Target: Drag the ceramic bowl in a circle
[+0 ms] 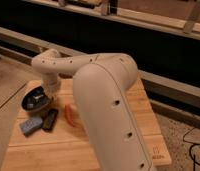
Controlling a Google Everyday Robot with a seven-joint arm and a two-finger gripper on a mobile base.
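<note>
I see arm (100, 95) filling frame centre, reaching left across wooden table (128, 117). Gripper (44, 98) sits over ceramic bowl (34, 99) at table's left edge, fingers together; looks to be touching bowl's inside, though I can't confirm contact from here. Blue sponge (31, 125) lies just in front of bowl, dark flat object (49, 119) beside it, orange-red item (70, 113) right of that.

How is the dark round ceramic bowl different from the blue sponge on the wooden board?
The dark round ceramic bowl is glossy and wider; the blue rectangular sponge is matte and smaller. The bowl is held up at the board's left edge, under the robot's tool; the sponge lies nearer the camera, untouched. Only the sponge rests on the wooden board.
</note>
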